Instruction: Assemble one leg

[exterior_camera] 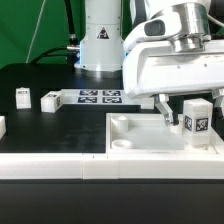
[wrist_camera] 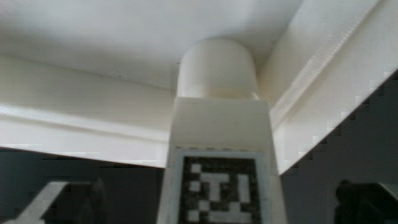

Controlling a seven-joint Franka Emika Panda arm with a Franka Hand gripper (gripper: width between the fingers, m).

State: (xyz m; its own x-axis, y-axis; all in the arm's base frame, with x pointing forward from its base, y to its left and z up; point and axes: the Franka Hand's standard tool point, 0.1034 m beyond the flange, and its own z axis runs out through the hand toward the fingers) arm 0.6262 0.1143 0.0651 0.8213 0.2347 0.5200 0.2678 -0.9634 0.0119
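One leg (exterior_camera: 197, 117), a small white block with a black-and-white tag, stands upright at a corner of the large white recessed panel (exterior_camera: 135, 143) on the exterior view's right. My gripper (exterior_camera: 192, 122) straddles it. One finger (exterior_camera: 164, 113) stands a small gap away from the leg's side, so the jaws look open around it. In the wrist view the leg (wrist_camera: 224, 120) runs down the middle, its rounded end against the panel's inner corner (wrist_camera: 107, 60). Dim fingers (wrist_camera: 54, 203) show apart from it on both sides of the gripper (wrist_camera: 210, 205).
Two more loose legs (exterior_camera: 22, 96) (exterior_camera: 50, 100) lie on the black table at the exterior view's left, and another white part (exterior_camera: 2, 125) sits at the left edge. The marker board (exterior_camera: 99, 97) lies before the robot base. A green curtain hangs behind.
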